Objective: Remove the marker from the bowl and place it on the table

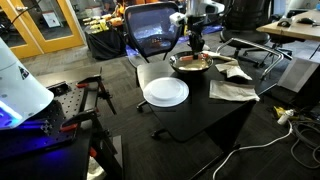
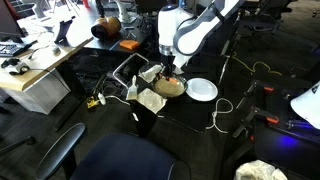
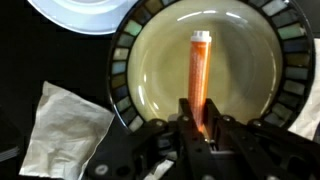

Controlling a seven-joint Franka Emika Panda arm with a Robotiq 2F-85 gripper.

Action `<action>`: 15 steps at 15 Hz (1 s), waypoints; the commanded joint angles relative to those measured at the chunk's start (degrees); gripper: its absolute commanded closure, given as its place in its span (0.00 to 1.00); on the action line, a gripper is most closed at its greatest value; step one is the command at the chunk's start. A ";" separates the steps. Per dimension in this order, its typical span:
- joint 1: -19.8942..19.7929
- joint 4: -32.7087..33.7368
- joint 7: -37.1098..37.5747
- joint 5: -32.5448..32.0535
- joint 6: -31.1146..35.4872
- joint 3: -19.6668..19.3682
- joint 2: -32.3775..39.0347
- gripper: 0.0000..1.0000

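Note:
The red marker (image 3: 199,75) is held in my gripper over the brownish bowl (image 3: 150,70), its lighter end pointing away from me. In the wrist view my gripper (image 3: 201,118) is just above the bowl with both fingers closed against the marker's near end. In both exterior views the gripper (image 1: 197,46) (image 2: 171,71) hangs straight down over the bowl (image 1: 190,64) (image 2: 168,88), which stands on the black table (image 1: 200,108) (image 2: 190,112). The marker is too small to make out there.
A white plate (image 1: 165,92) (image 2: 202,89) (image 3: 85,14) sits beside the bowl. Crumpled cloths (image 1: 232,90) (image 3: 65,130) lie by the bowl. An office chair (image 1: 150,30) stands behind the table; cables (image 1: 270,140) run on the floor.

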 commanded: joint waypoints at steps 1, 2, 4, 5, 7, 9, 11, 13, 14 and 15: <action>-1.35 -7.77 -4.39 1.55 -1.49 0.64 -10.03 0.95; -1.14 -9.37 -4.66 0.38 -1.50 -0.29 -12.20 0.95; -1.79 -11.82 -5.76 -0.89 -1.62 -1.33 -15.76 0.95; -2.48 -12.96 -6.99 -1.58 -2.03 -1.85 -17.45 0.95; -4.09 -14.54 -9.71 -2.84 -2.76 -2.79 -19.90 0.95; -5.79 -15.19 -11.81 -4.31 -4.11 -3.77 -21.20 0.95; -7.40 -15.15 -13.69 -5.50 -5.40 -4.60 -21.31 0.95; -8.77 -14.39 -14.99 -6.92 -5.95 -5.26 -20.12 0.95; -9.03 -14.12 -14.60 -8.08 -5.64 -5.81 -19.42 0.95; -9.54 -13.74 -14.83 -8.68 -4.91 -6.05 -18.27 0.95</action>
